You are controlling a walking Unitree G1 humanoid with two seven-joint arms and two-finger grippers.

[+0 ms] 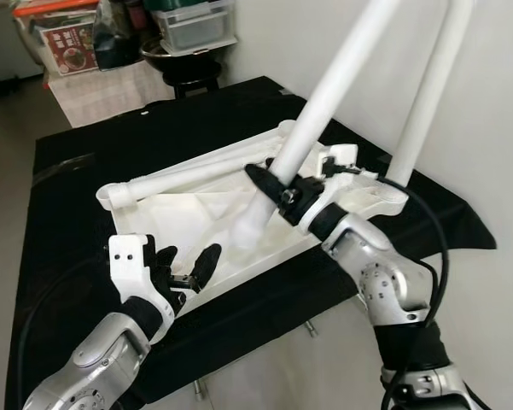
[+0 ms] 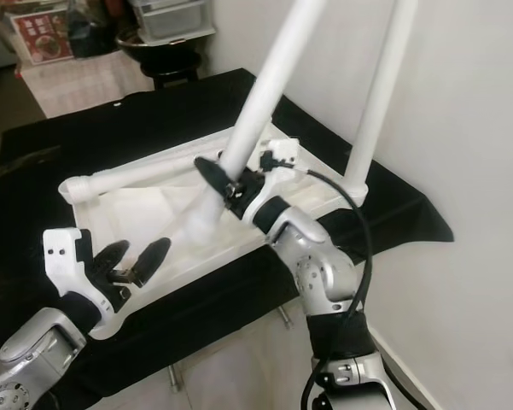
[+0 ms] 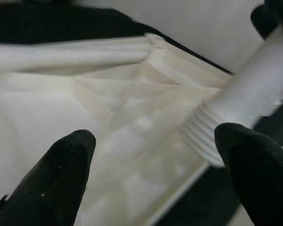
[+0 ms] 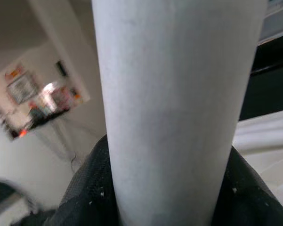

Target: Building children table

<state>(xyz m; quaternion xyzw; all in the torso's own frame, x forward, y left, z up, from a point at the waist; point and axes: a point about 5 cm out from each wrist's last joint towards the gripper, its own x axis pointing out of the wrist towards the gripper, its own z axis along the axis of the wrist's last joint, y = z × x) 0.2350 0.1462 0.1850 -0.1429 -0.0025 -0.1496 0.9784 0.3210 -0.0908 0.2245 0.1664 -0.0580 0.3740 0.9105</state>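
Gripping table leg (image 1: 320, 102): right claw (image 1: 277, 190), above tabletop (image 1: 188, 218).

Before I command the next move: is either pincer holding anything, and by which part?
The right pincer grips a white table leg low on its shaft, just above the threaded end. The left pincer is open, holding nothing.
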